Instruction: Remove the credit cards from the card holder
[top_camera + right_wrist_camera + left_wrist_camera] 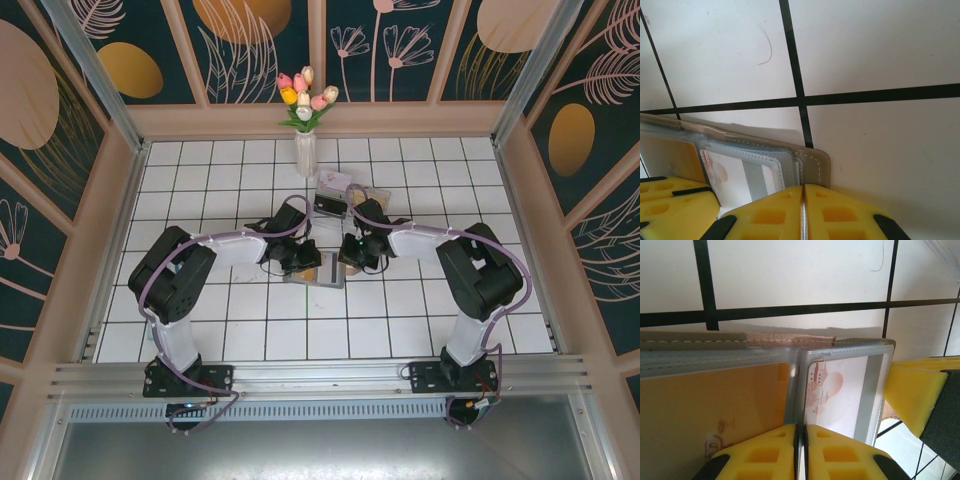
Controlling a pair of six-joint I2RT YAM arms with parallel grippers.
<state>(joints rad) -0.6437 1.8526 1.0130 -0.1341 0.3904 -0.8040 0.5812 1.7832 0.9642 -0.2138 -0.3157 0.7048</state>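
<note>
Left gripper (801, 452): closed pad to pad, apparently nipping the thin seam between two clear pockets (875, 390) of the card holder (690, 344). Probably set there to part or lift a pocket and so free a card. Directly ahead of these tips, one on each side of the seam: the credit cards (705, 405). In the left wrist view, a tan-yellow card (740, 390) to the left of the pads and a white card (840, 390) with a pink print to the right. Both seated inside their pockets, none out yet. Just right of the white card, touching or nearly touching the holder's edge: a yellow finger (912, 390) of the opposite arm. Right gripper (803, 212): likewise closed, tips together at the near rim of the holder, just beside its rounded stitched corner (820, 162). Any nip on a thin edge not discernible. Judged to brace the holder against the pull of the left arm. From these tips, the white card ahead and to the left, the tan-yellow card farther left, beside the left arm's pads. Seen from above: both grippers tip to tip over the holder. Holder open and flat between them, pockets upward, on the tiled table (880, 45). Extraction judged barely begun.
</note>
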